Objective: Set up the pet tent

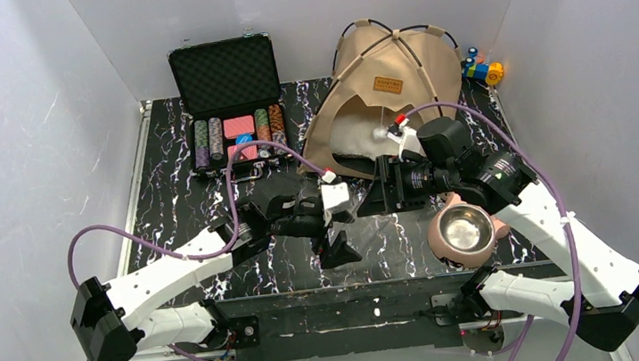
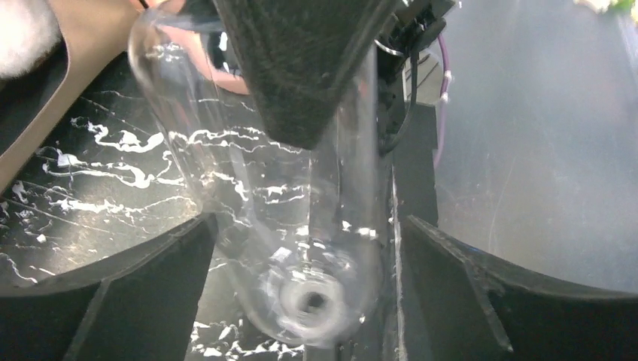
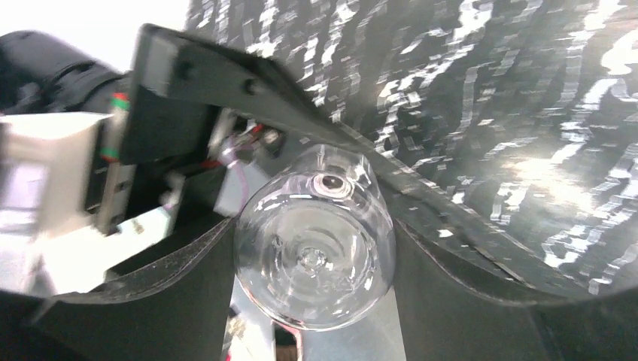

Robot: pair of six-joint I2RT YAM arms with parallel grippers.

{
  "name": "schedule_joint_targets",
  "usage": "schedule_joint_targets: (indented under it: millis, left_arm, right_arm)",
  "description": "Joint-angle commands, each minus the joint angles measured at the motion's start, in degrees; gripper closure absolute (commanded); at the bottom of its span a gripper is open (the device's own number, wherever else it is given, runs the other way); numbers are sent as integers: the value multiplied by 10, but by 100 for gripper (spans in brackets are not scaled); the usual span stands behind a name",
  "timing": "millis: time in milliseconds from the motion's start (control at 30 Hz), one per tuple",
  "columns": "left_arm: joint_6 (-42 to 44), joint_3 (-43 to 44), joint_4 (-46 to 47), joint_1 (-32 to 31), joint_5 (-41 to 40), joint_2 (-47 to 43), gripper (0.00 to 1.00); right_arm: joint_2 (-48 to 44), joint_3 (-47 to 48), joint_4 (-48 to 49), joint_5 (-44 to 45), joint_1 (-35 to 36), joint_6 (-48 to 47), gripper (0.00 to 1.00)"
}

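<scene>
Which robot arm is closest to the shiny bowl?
The right arm: the shiny bowl sits right beside it, while the left arm is across the table.

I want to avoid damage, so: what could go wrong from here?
The bottle, clear and smooth, is gripped by the right hand with the left hand around it too; it may slip or be tugged askew. The bowl sits beside the right arm; a swing could knock it.

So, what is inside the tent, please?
Through the doorway of the tent a white cushion shows. The canvas covers the rest of the inside, and the right arm stands in front of the doorway's lower right part, so anything more there is hidden.
</scene>
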Motion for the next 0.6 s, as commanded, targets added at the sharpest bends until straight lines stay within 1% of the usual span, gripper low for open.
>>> schedule_joint_targets:
  millis: [0, 67, 100, 233, 300, 367, 467, 567]
  left_arm:
    - [-16, 8, 19, 0, -44, -28, 2]
    - [-22, 10, 18, 10, -53, -32, 2]
    - [-30, 11, 18, 19, -52, -35, 2]
    - [-86, 7, 42, 100, -28, -43, 2]
    - [-110, 11, 46, 141, -37, -41, 2]
    - [-114, 14, 40, 170, -55, -36, 2]
    - [-118, 21, 21, 197, -92, -23, 2]
    - [-131, 33, 6, 222, -95, -4, 2]
  right_arm:
    - [-12, 49, -63, 142, -9, -14, 70]
    - [-13, 76, -99, 188, -29, -29, 72]
    - [-13, 91, -112, 206, -54, -39, 72]
    - [-26, 111, -150, 288, -176, -87, 73]
    - [-35, 110, -157, 327, -240, -110, 73]
    - [-44, 99, -154, 368, -297, -133, 73]
    - [-53, 81, -143, 388, -374, -147, 73]
    - [-59, 70, -142, 407, -433, -156, 72]
